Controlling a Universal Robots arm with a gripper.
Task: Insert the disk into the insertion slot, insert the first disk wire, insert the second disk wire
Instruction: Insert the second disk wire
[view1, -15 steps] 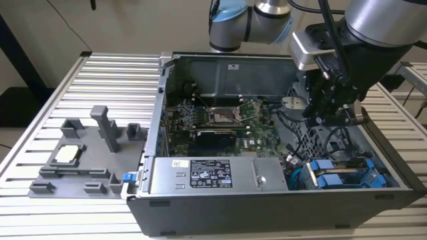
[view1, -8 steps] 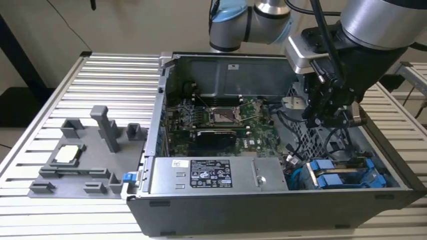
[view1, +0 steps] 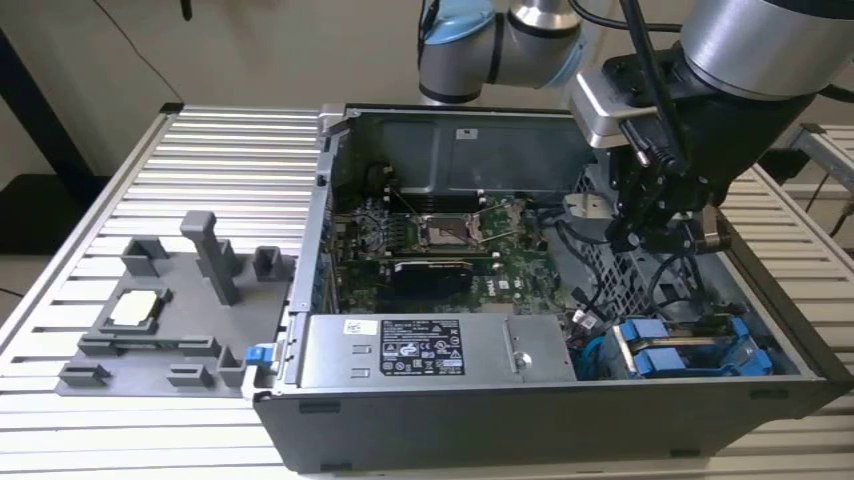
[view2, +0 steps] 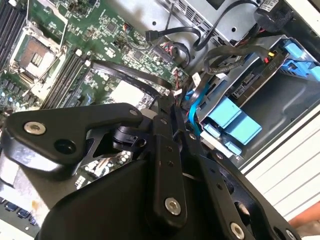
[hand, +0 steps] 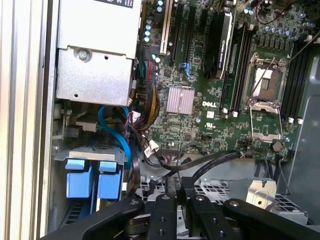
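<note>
My gripper (view1: 663, 232) hangs above drive cage (view1: 627, 270), jaw state unclear. Disk (view1: 687, 350) sits in slot at case (view1: 534, 420) front corner. Risk: loose cables (hand: 200, 167) snagging fingers.

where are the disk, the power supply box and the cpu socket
disk (view1: 687, 352), exterior view, blue carrier handles
power supply box (view1: 420, 350), exterior view, black-and-white sticker
cpu socket (hand: 265, 97), first wrist view, open socket centre

Bright blue carrier (view1: 694, 350), green motherboard (hand: 200, 100)
</note>
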